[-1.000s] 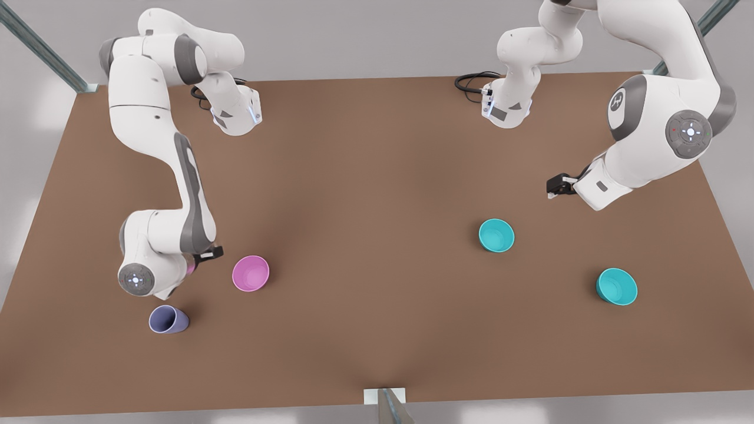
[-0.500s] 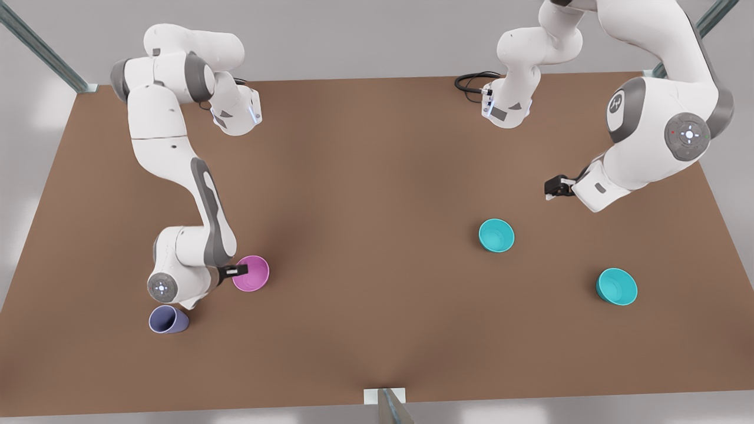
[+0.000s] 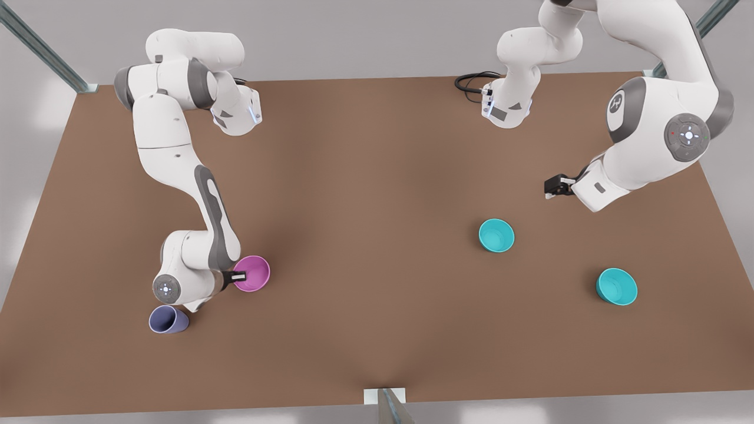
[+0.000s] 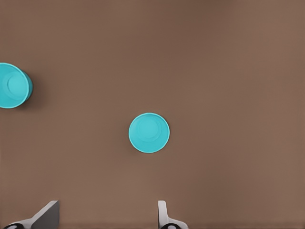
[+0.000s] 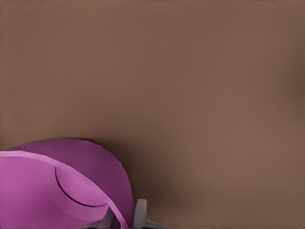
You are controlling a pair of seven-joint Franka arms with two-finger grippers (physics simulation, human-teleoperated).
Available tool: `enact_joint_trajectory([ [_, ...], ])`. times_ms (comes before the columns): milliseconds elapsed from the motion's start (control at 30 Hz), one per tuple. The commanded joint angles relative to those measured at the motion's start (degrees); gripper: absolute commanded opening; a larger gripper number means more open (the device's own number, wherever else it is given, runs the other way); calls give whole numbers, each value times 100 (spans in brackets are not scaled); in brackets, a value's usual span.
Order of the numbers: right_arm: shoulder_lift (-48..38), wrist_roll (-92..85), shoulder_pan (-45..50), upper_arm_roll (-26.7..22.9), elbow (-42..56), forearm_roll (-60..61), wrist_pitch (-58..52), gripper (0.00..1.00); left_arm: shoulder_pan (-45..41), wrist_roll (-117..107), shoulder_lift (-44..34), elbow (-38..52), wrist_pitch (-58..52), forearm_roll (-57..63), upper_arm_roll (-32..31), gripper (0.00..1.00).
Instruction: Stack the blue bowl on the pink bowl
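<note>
At the pink bowl (image 3: pixel 252 273), the right hand (image 3: pixel 238 275) has settled lower astride its rim; left hand (image 3: pixel 552 189) waits, released.

Brown tabletop (image 3: pixel 365 247), pale grey surround, metal frame struts (image 3: pixel 41 50) at the corners

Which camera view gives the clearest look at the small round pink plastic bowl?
The front view: the small round pink plastic bowl shows nearly whole on the brown table, with the right hand at its rim. The right wrist view shows part of its wall and rim, close up.
</note>
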Motion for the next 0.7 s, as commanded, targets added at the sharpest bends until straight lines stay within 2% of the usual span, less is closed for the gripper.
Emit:
enact_joint_trajectory([
  [0,-25,151,3,1,36,-98,-41,21,2,2,-6,3,-40,1,-4,100],
  [200,-429,212,169,176,300,-98,-692,21,2,2,-6,3,-40,1,-4,100],
  [267,-500,1195,573,545,440,-45,-692,21,2,2,-14,-6,-67,1,-4,100],
  [367,-482,3041,1610,616,915,-36,-640,21,2,2,-6,-6,-111,1,-4,100],
  [533,194,3974,2463,607,968,-18,969,21,11,2,3,-15,-102,1,-4,100],
  [667,643,4545,2789,616,1188,-18,1584,21,11,2,12,-15,-102,1,-4,100],
])
